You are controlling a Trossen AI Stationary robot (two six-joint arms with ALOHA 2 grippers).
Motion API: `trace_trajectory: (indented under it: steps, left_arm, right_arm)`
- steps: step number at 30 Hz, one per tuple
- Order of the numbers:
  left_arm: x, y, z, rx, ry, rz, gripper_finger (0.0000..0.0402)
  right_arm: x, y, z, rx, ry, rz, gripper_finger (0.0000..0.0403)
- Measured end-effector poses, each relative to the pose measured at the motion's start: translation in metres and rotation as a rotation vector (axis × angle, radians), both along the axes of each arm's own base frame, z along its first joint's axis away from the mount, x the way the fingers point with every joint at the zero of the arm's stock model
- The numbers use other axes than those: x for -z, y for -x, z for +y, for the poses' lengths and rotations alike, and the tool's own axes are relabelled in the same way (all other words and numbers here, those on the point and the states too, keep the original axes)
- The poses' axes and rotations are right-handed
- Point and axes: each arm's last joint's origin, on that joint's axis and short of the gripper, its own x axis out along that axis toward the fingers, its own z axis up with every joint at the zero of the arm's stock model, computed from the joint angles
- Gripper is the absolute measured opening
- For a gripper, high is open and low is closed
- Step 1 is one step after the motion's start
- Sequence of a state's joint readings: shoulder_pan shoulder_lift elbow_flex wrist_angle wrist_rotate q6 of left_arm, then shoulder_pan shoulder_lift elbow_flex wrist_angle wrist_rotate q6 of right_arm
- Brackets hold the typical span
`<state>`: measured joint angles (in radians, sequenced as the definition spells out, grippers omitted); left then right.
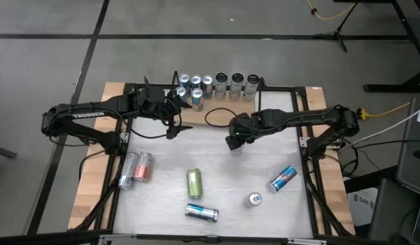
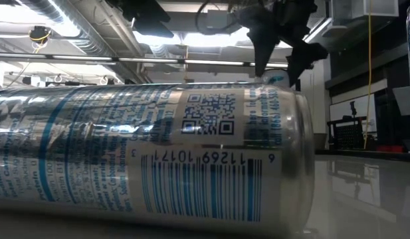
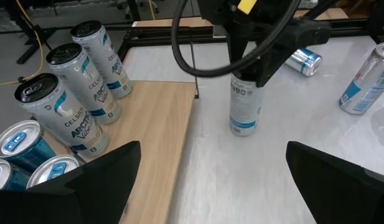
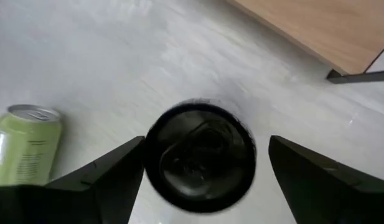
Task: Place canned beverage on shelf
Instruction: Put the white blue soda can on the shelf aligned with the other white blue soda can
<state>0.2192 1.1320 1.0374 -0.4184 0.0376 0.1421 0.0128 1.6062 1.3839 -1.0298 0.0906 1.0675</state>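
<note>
1. Right gripper [image 4: 201, 163] is hovering over an upright can [image 4: 200, 155] on the table [image 1: 216, 160], jaws spread wide, can centred between them, not touching.
2. Left gripper [image 3: 210, 180] is sitting spread open beside the shelf [image 3: 157, 124], empty.
3. Shelf is holding a row of cans [image 1: 216, 85].

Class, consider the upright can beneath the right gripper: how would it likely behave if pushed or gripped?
Standing tall and narrow, the can would probably tip if pushed high. Its smooth round wall may slip or, once toppled, roll. The right gripper straddles it, open; the left gripper waits by the shelf.
</note>
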Motion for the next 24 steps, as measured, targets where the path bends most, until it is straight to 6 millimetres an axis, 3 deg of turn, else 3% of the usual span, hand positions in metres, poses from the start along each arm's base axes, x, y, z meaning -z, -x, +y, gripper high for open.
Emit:
trace_trajectory:
  steps: [12, 20, 24]
  left_arm:
    - [0.0, 0.0, 0.0, 0.0, 0.0, 0.0, 0.0396]
    - [0.0, 0.0, 0.0, 0.0, 0.0, 0.0, 0.0396]
    - [0.0, 0.0, 0.0, 0.0, 0.0, 0.0, 0.0396]
  right_arm:
    - [-0.02, 0.0, -0.003, -0.005, 0.099, -0.009, 0.0326]
    - [-0.057, -0.006, -0.004, -0.331, 0.27, -0.074, 0.0326]
    - [-0.061, -0.008, -0.003, -0.473, 0.316, -0.093, 0.0326]
